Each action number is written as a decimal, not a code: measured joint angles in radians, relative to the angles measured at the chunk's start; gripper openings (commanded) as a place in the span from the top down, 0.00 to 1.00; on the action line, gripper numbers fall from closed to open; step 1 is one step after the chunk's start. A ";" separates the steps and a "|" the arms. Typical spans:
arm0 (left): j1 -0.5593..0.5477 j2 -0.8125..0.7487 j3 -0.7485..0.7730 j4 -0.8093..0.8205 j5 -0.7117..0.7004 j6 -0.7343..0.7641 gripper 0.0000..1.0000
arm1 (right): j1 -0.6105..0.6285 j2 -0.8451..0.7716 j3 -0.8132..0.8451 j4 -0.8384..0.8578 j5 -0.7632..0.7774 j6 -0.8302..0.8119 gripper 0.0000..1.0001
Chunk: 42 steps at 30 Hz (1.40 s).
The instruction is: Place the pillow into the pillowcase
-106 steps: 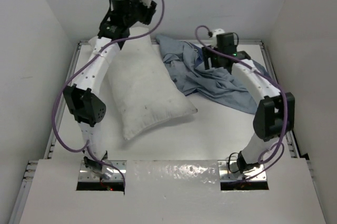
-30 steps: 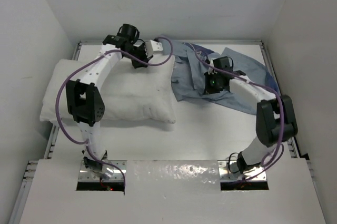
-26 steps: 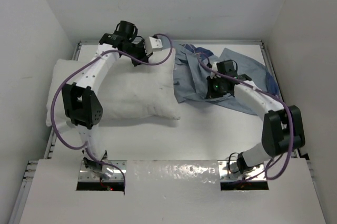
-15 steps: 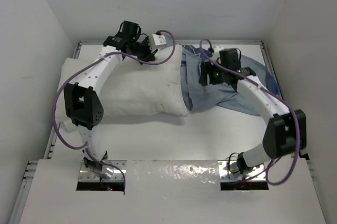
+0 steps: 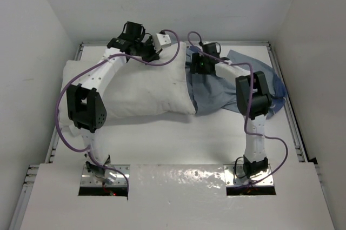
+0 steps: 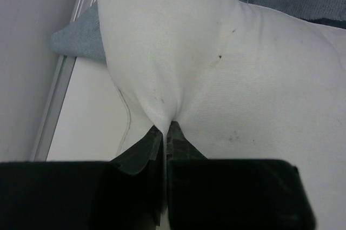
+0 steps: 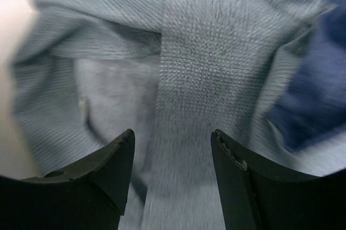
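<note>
A: Count, left to right?
B: One pillow (image 5: 135,89), one left end effector (image 5: 151,53), one right end effector (image 5: 199,66), one pillowcase (image 5: 227,92). One bench (image 5: 216,138) under all of it.
A: Pillow position?
B: Lengthwise across the bench's left half. Its right end meets the pillowcase's left edge.
A: Left end effector?
B: At the pillow's far edge. Fingers are together, clamped on a pinched fold of white fabric.
A: Anything inside the pillowcase?
B: Cannot tell. Blue fabric lies beside the pillow's right end in the top view, but the opening isn't visible. Most of the pillow is outside.
A: Right end effector?
B: At the pillowcase's far-left corner, fingers apart. The wrist view is blurred, with grey-blue fabric beneath the gap and navy at right. Contact unclear.
</note>
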 measured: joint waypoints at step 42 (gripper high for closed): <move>-0.129 0.099 -0.007 0.019 0.041 0.082 1.00 | 0.123 -0.392 -0.123 0.058 0.022 -0.058 1.00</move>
